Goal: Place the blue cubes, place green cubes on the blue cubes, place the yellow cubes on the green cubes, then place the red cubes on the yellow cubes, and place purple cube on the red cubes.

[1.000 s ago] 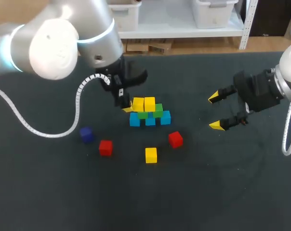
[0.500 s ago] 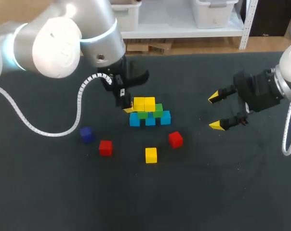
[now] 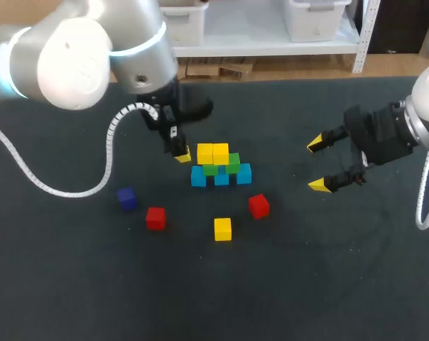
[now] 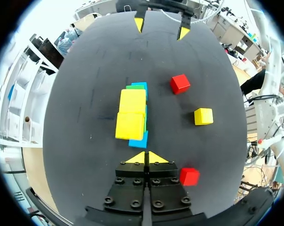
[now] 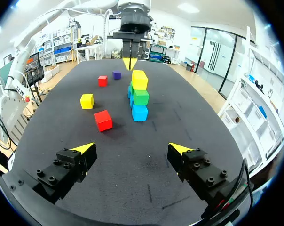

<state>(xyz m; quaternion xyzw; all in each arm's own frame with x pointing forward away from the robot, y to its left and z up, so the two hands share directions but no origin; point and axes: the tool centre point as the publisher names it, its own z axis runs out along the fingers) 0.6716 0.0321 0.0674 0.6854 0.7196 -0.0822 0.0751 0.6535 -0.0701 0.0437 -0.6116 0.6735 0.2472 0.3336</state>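
Mid-table stands a stack: three blue cubes (image 3: 221, 177) in a row, two green cubes (image 3: 233, 164) on them, and two yellow cubes (image 3: 213, 153) on top. My left gripper (image 3: 181, 153) is shut and empty, just left of the yellow cubes and apart from them. In the left wrist view its joined tips (image 4: 145, 157) sit just short of the stack's yellow cubes (image 4: 131, 114). My right gripper (image 3: 321, 164) hangs open and empty, well right of the stack; in its own view the gripper (image 5: 131, 149) faces the stack (image 5: 140, 97). Loose cubes: red (image 3: 258, 205), red (image 3: 155, 218), yellow (image 3: 222, 229), purple (image 3: 126, 198).
The dark table mat (image 3: 307, 284) reaches across the whole view. The loose cubes lie in front of the stack. In the right wrist view the red cube (image 5: 103, 120) and the yellow cube (image 5: 87, 100) lie to the left of the stack.
My left gripper has drawn back a little from the yellow cubes, up and to the left, still shut. The right arm and all cubes have stayed put.
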